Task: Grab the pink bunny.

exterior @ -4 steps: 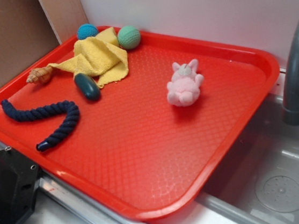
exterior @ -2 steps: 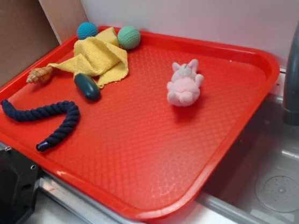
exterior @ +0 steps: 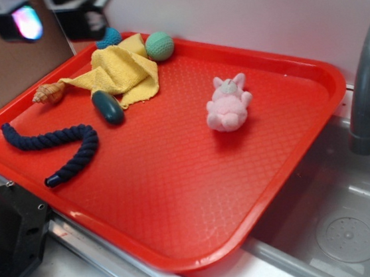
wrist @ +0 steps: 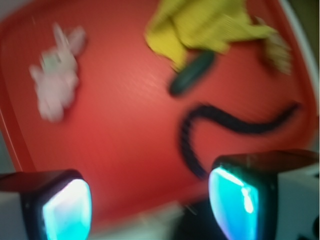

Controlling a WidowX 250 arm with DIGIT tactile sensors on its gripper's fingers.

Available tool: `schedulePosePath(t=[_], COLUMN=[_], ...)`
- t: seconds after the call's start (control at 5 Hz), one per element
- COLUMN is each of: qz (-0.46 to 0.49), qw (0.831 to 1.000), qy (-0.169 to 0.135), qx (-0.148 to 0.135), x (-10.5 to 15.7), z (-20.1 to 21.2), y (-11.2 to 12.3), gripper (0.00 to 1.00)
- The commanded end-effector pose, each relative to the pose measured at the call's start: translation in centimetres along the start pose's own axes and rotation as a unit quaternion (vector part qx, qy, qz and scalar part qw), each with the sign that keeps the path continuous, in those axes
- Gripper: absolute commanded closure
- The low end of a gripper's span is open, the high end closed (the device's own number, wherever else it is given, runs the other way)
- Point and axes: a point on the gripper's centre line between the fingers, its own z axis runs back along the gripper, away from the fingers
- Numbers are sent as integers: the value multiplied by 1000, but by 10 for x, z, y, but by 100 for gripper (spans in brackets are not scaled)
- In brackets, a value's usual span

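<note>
A red tray (exterior: 178, 199) carries the pink bunny (exterior: 228, 104) right of its middle, lying free and well apart from the yellow cloth (exterior: 119, 71), the dark blue rope (exterior: 55, 146), the dark green oblong toy (exterior: 108, 106), the seashell (exterior: 48, 93) and two crocheted balls (exterior: 159, 46) at the far side. The end effector (wrist: 150, 200) hangs above the tray's near left side, its fingers (wrist: 62, 202) spread wide around nothing, far from the bunny.
</note>
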Motion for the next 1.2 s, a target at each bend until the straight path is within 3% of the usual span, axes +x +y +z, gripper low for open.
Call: schedulePosePath(t=[0.0,0.4,0.8,1.0], qz=[16,-32,-30,-27], qw=[998,998,998,998], qy=[-53,-50,-24,-25], qx=[-25,15,49,50], x=[57,83,85,82], z=[-41,-82,-124,-124], y=[-62,-89,-73,-65], gripper=[0,0,0,100])
